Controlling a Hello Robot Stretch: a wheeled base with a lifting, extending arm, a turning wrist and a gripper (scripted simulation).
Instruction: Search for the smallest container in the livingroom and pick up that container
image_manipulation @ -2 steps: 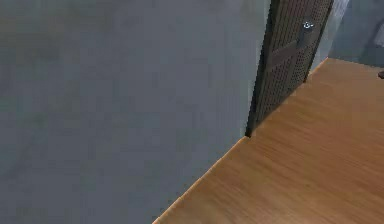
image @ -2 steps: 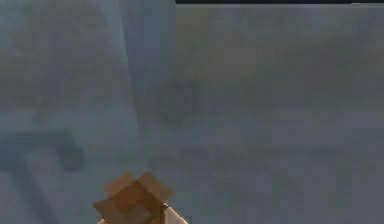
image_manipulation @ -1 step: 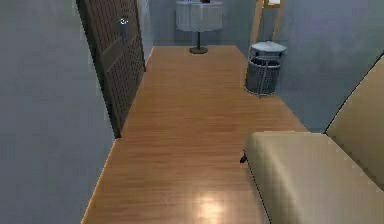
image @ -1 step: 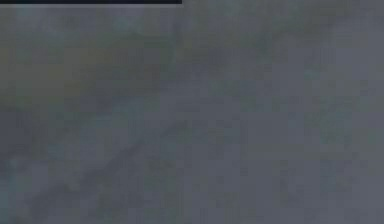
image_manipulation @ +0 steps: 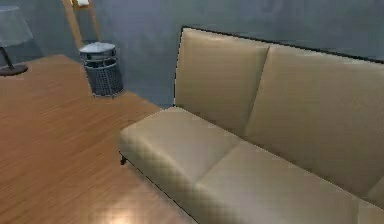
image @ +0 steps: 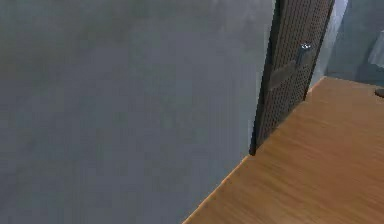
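- Wall (image: 120, 100): blue-grey and plain, it covers the forward view's left and middle and meets the floor along a slanting line at the lower right.
- Door (image: 292, 60): dark and panelled, set in the wall at the forward view's upper right, with a pale metal handle (image: 305, 47) near its right edge.
- Wooden floor (image: 310, 160): orange-brown boards that run from the door's foot to the forward view's bottom right corner.
- Sofa (image_manipulation: 250, 130): beige, with at least three seat cushions and three back cushions; it stands against the blue-grey wall in the arm side view's middle and right. A small dark leg (image_manipulation: 122, 158) shows under its near left corner.
- Waste bin (image_manipulation: 101, 68): a round, dark mesh container with a pale rim, upright on the floor at the arm side view's upper left. It stands near the wall, left of the sofa and apart from it. It is the one container to be seen; whether it is the smallest in the room cannot be told.
- Lamp (image_manipulation: 12, 45): grey shade on a thin stem with a dark round base, at the arm side view's left edge, left of the waste bin.
- Pale wooden upright (image_manipulation: 82, 20): against the wall just behind the waste bin; its kind cannot be told.
- Claw: its state, and whether it grips anything, cannot be told.
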